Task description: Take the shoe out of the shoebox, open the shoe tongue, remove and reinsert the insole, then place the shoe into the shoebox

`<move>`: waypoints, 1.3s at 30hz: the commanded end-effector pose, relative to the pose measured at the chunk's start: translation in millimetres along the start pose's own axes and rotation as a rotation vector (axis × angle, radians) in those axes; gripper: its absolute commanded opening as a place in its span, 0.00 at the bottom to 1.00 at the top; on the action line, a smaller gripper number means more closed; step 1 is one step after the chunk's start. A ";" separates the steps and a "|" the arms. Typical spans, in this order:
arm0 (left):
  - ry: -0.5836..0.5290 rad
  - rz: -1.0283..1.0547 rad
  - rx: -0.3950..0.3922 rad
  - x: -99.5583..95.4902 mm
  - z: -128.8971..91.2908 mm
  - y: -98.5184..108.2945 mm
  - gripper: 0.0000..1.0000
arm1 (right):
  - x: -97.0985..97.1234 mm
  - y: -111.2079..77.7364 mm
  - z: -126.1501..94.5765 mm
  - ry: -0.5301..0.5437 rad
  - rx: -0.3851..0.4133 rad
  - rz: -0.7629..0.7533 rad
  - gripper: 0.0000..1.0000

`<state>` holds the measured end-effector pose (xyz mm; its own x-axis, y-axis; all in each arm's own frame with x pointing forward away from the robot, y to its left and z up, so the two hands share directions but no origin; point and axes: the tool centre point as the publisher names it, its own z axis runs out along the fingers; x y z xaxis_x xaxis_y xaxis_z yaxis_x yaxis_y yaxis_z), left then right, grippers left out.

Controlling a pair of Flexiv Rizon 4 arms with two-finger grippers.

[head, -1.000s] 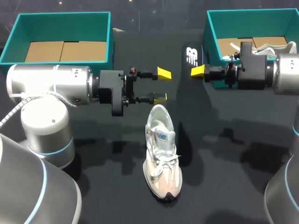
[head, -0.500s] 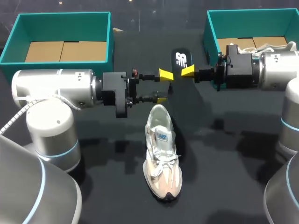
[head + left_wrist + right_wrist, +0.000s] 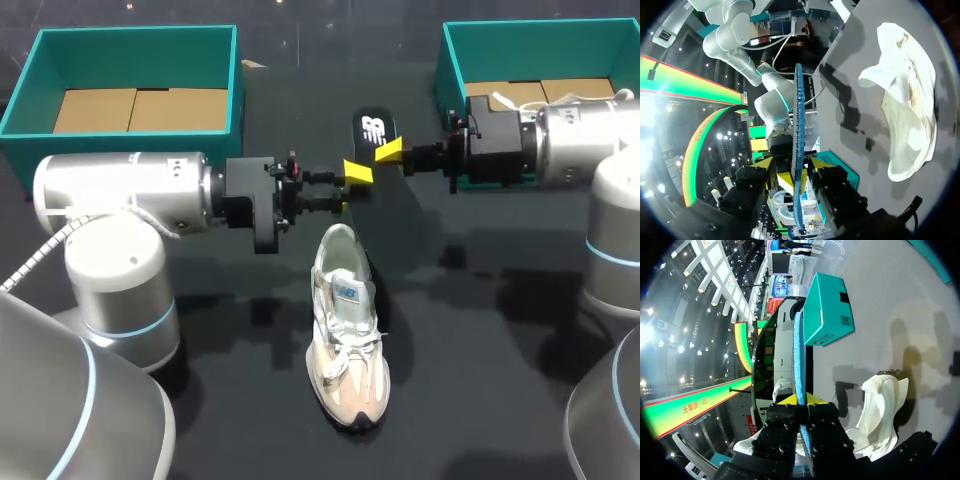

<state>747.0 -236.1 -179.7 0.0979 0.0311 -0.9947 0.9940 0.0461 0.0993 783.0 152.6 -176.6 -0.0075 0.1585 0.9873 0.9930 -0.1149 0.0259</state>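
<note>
Cream-white shoe (image 3: 345, 330), beige toe; insole (image 3: 372, 130) black top, blue edge; teal shoeboxes (image 3: 135, 55) (image 3: 540, 50); black table (image 3: 480, 330)

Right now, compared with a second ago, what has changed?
The right gripper, shut on the insole, carried it toward the middle. The left gripper advanced to meet it, and the insole's edge now sits between its open fingers. The shoe stayed put.

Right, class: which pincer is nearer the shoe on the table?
Left. The left pincer hangs just beyond the heel of the shoe, open around the insole; the right pincer, shut on the insole, is farther off, toward the right shoebox.
</note>
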 end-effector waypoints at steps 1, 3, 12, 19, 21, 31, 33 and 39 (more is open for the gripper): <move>-0.001 0.004 -0.003 3.6 5.9 2.1 0.40 | 0.4 2.4 3.6 -0.001 0.010 0.004 0.00; -0.003 0.002 -0.004 4.6 6.8 3.1 0.38 | 0.5 2.8 5.0 0.000 0.014 0.006 0.00; -0.007 0.002 -0.014 7.3 10.5 4.8 0.29 | -1.9 4.3 8.8 -0.006 0.026 0.022 0.00; -0.005 0.005 -0.031 8.4 10.8 5.8 0.18 | -2.9 4.6 10.0 -0.008 0.024 0.029 0.00; -0.005 0.006 -0.037 8.7 10.8 5.9 0.21 | -3.3 4.8 10.0 -0.009 0.021 0.032 0.00; -0.003 0.002 -0.053 10.7 13.9 7.7 0.00 | -2.5 5.2 11.2 -0.006 0.020 0.036 0.00; -0.001 0.004 -0.058 10.8 14.0 7.9 0.00 | -2.2 5.7 11.4 -0.007 0.020 0.038 0.00; -0.003 0.005 -0.067 10.3 12.5 9.2 0.00 | -1.9 6.8 11.0 -0.008 0.021 0.040 0.00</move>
<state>758.6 -245.7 -189.3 0.1016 0.0276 -0.9944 0.9888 0.1069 0.1040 790.4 160.4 -180.4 0.0308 0.1560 0.9873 0.9946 -0.1025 -0.0149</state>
